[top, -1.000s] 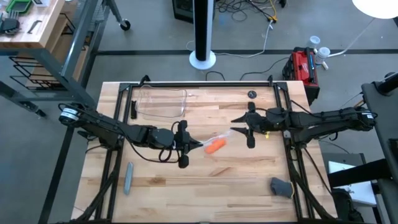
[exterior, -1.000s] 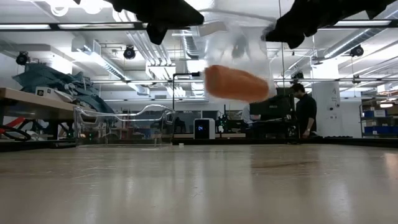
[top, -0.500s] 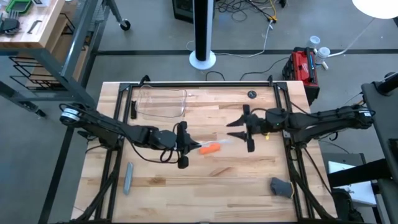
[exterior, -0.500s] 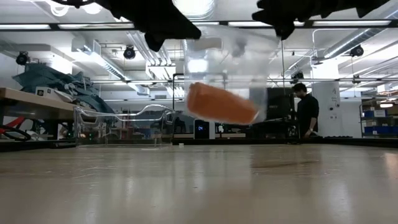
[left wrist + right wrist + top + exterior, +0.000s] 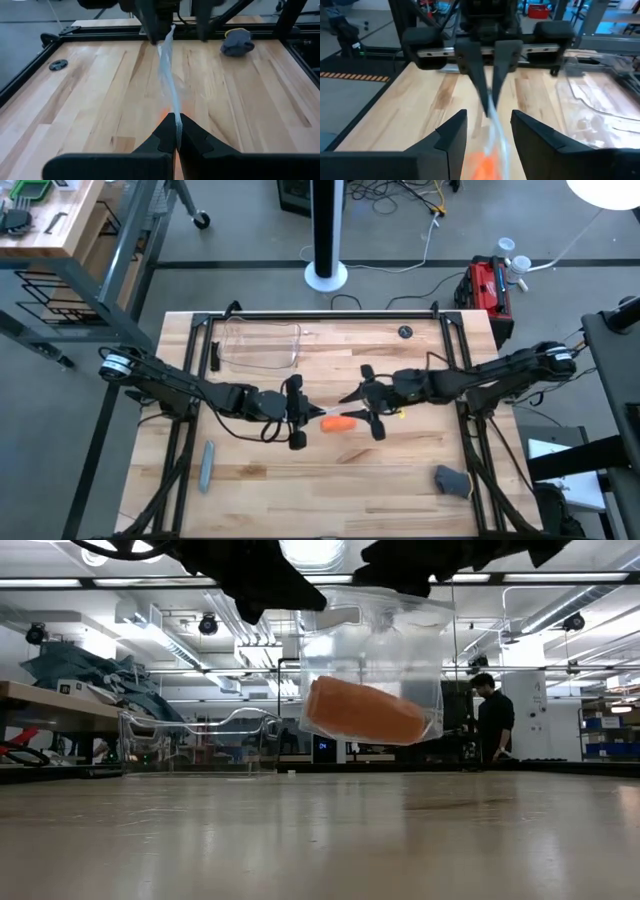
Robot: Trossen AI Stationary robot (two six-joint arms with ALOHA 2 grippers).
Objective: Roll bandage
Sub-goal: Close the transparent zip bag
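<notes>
The bandage, a stubby orange roll, hangs inside a clear plastic wrap above the middle of the worktop, clear of the wood in the low view. In the high view the roll lies between the 2 grippers.

The left gripper reaches in from the left, and its fingers are clenched on 1 edge of the wrap, which stretches away from them as a thin twisted sheet. The right gripper comes from the opposite side, close to the roll. Its fingers stand released, apart on either side of the wrap, with the orange roll just below between them.

A clear plastic tray sits at the far left of the worktop, a small black disc at the far right, a grey bar near the left front edge, and a dark grey lump at the right front corner. A person stands in the room beyond the worktop.
</notes>
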